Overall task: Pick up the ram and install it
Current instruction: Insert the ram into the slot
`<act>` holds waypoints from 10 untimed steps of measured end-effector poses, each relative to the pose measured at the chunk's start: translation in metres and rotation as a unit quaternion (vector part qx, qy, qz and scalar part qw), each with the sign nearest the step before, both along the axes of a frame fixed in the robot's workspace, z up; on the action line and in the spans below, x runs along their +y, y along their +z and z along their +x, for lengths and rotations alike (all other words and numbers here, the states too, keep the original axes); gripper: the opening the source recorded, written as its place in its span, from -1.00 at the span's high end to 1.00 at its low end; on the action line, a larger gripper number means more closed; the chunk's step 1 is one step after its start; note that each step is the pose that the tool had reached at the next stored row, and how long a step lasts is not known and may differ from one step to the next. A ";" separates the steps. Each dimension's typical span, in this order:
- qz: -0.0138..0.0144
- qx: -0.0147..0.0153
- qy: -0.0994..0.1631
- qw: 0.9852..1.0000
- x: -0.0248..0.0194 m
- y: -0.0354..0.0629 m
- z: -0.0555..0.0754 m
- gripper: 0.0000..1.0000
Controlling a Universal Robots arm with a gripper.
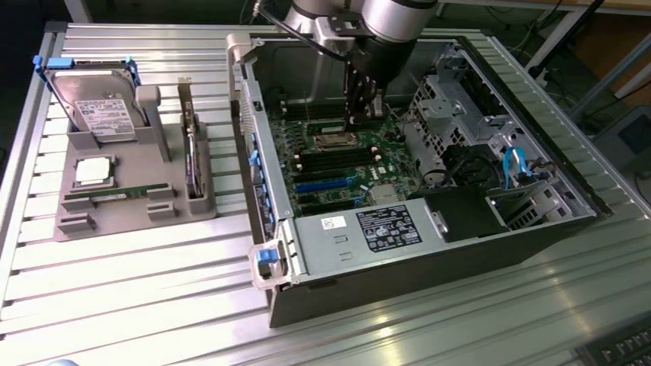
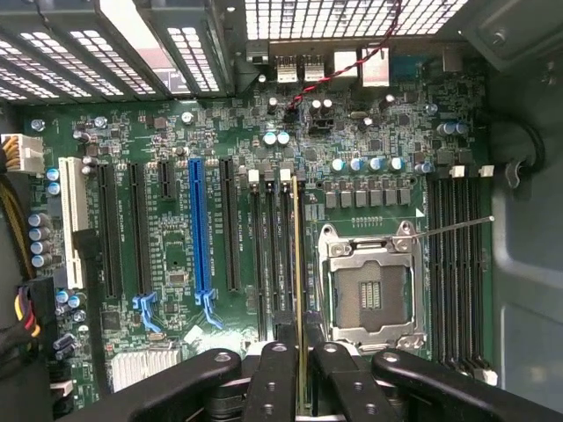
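Observation:
In the wrist view the ram (image 2: 299, 264) appears edge-on as a thin green-gold strip. My gripper (image 2: 301, 387) is shut on it, with a black finger (image 2: 271, 387) on either side. The stick hangs over the row of black memory slots (image 2: 273, 255) beside the open processor socket (image 2: 369, 294). Whether it touches a slot I cannot tell. In the exterior view my gripper (image 1: 364, 118) reaches down inside the open computer case (image 1: 428, 252), just above the motherboard (image 1: 341, 164).
On the exterior view's left a grey tray (image 1: 133, 213) holds a silver hard drive (image 1: 97, 107), a square processor (image 1: 91, 171) and another green stick (image 1: 117, 193). Drive cages (image 1: 453, 107) and the power supply (image 1: 356, 236) crowd the case. A blue expansion slot (image 2: 199, 229) lies nearby.

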State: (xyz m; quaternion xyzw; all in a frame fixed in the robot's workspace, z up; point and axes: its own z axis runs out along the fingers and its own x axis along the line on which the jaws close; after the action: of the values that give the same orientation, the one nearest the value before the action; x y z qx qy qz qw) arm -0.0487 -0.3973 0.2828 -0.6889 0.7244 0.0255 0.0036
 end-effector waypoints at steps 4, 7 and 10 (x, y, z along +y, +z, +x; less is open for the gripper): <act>0.000 0.000 0.000 1.000 0.0000 0.0000 0.000 0.73; 0.000 0.000 0.000 1.000 0.0000 -0.0024 0.000 0.73; 0.000 0.000 0.000 1.000 0.0000 -0.0091 0.000 0.73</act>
State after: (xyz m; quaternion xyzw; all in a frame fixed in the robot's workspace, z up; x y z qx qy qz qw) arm -0.0487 -0.3973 0.2738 -0.6889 0.7244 0.0254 0.0035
